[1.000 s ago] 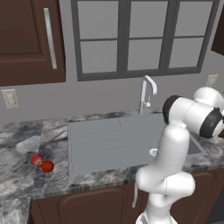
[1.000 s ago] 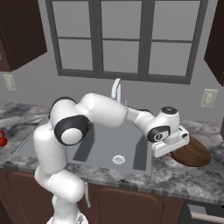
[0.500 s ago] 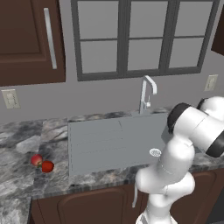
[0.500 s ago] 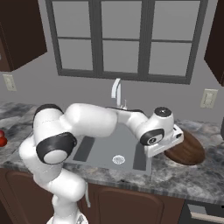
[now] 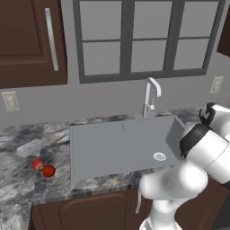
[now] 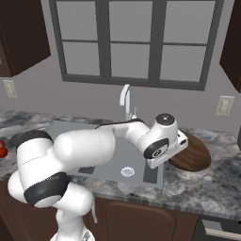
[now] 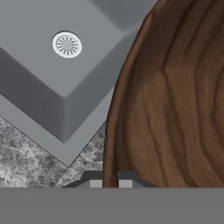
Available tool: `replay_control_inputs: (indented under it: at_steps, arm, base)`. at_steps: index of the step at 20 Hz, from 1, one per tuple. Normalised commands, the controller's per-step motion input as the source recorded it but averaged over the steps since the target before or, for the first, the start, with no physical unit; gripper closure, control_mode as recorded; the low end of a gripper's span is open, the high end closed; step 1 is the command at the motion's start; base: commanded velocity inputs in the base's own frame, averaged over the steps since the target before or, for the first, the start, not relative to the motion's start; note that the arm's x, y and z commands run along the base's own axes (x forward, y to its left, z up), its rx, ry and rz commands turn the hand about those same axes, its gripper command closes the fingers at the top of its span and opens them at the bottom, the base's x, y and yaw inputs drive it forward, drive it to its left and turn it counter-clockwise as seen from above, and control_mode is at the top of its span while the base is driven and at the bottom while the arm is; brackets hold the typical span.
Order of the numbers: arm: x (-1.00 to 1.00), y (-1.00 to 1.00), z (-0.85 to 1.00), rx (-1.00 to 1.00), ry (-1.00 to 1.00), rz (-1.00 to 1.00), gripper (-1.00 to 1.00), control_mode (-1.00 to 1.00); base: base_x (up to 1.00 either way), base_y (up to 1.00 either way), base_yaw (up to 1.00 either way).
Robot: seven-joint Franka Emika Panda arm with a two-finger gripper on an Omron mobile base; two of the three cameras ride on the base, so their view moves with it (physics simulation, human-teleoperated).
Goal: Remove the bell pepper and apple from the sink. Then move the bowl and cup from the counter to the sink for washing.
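Observation:
My gripper (image 7: 110,183) is shut on the left rim of the dark-brown wooden bowl (image 7: 175,100), which hangs tilted over the counter (image 7: 26,162) right beside the sink (image 7: 43,74). From the right base view the bowl (image 6: 193,157) sits at the sink's (image 6: 61,128) right edge with the gripper (image 6: 181,143) on its near-left rim. The apple (image 5: 37,164) and the bell pepper (image 5: 49,170) lie side by side on the counter (image 5: 18,148), left of the sink (image 5: 117,143). The cup is out of view.
A curved chrome faucet (image 5: 150,94) stands behind the basin, and the round white drain (image 5: 159,156) lies in its right part. My own arm arches over the sink in the right base view. Windows and dark cabinets line the back wall.
The gripper has carried the bowl a little leftward, toward the sink's right edge. The arm's elbow has swung lower and nearer the cameras. The fruits have stayed put.

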Motion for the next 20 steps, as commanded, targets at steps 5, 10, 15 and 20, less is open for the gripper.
replay_control_inputs:
  at_steps: [5, 10, 15, 20]
  arm:
    - [-0.05, 0.27, 0.28, -0.09, 0.05, 0.13, 1.00, -1.00]
    - [-0.09, 0.25, 0.19, -0.04, 0.08, 0.11, 1.00, -1.00]
    - [-0.01, 0.28, 0.12, -0.01, 0.15, 0.12, 1.00, -1.00]
    - [0.00, 0.24, 0.10, 0.00, 0.10, 0.13, 1.00, -1.00]
  base:
    - [0.00, 0.00, 0.00]
    - [0.00, 0.00, 0.00]
    - [0.00, 0.00, 0.00]
    - [0.00, 0.00, 0.00]
